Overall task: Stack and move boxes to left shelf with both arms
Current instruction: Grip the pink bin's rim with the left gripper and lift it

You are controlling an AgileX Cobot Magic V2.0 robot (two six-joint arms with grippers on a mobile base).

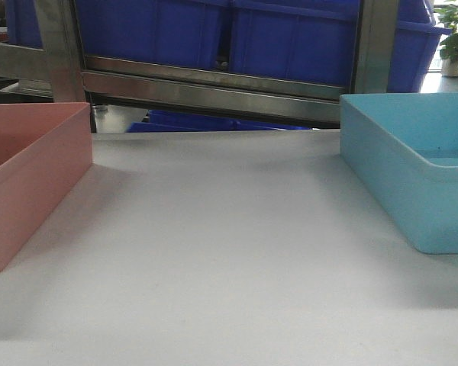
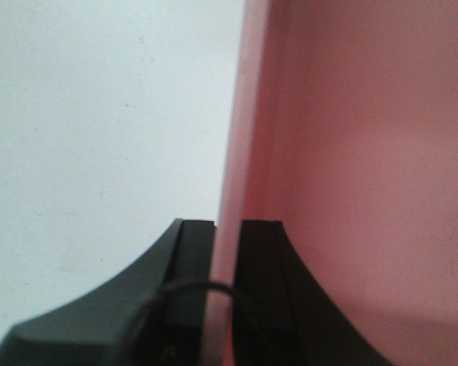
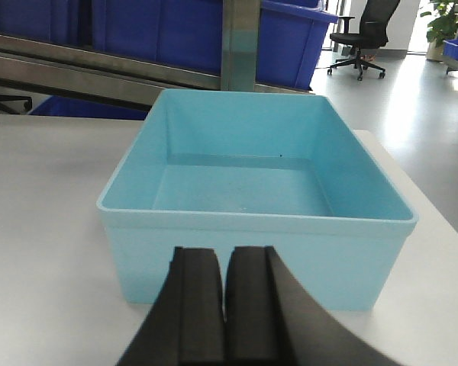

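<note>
Pink box point(image 2: 351, 152) wall inside left claw point(image 2: 227, 226)

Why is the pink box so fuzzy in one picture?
Left wrist view: the camera sits very close, so the pink box wall and left gripper blur. Right wrist view: the light blue box is sharp, with glare on the floor behind. Front view: dim, with soft shadows beside both boxes on the white table.

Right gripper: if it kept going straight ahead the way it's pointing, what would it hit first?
Most likely the near wall of the light blue box. It stands directly ahead of the right gripper, whose fingers are shut together. The gap between them is hard to judge.
</note>
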